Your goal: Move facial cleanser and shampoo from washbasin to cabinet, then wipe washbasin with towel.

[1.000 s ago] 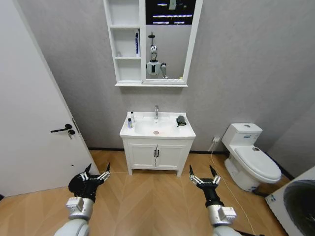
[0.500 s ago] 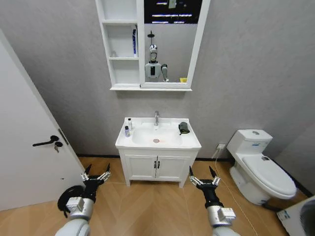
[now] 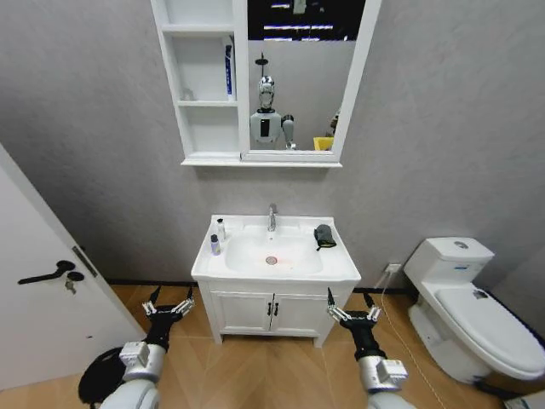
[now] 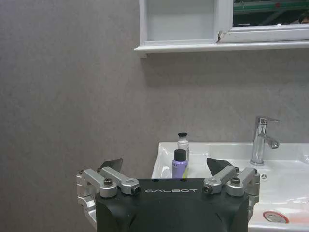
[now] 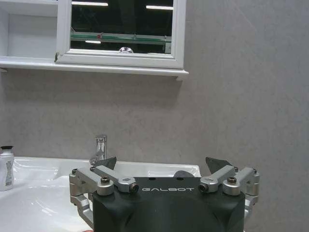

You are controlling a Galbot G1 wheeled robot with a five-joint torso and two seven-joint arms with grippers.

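The white washbasin (image 3: 255,274) stands ahead with a chrome tap (image 3: 272,216). On its left rim are two small bottles, a white one (image 3: 220,230) and a purple one with a black cap (image 3: 215,245); which is the facial cleanser and which the shampoo I cannot tell. The dark towel (image 3: 324,236) lies on the right rim. Above hangs the cabinet (image 3: 204,85) beside a mirror. My left gripper (image 3: 168,304) and right gripper (image 3: 350,307) hang low in front of the basin, both open and holding nothing. The left wrist view shows the purple bottle (image 4: 179,163) and the white bottle (image 4: 182,144) beyond the left gripper (image 4: 164,164).
A low two-door cupboard (image 3: 272,313) carries the basin. A white door (image 3: 43,290) stands at the left and a toilet (image 3: 477,298) at the right. A blue tube (image 3: 228,68) stands on a cabinet shelf. Wooden floor lies between me and the cupboard.
The whole view has shifted: the camera has come closer to the washbasin, which now looks larger and lower. Both grippers stay open and low.
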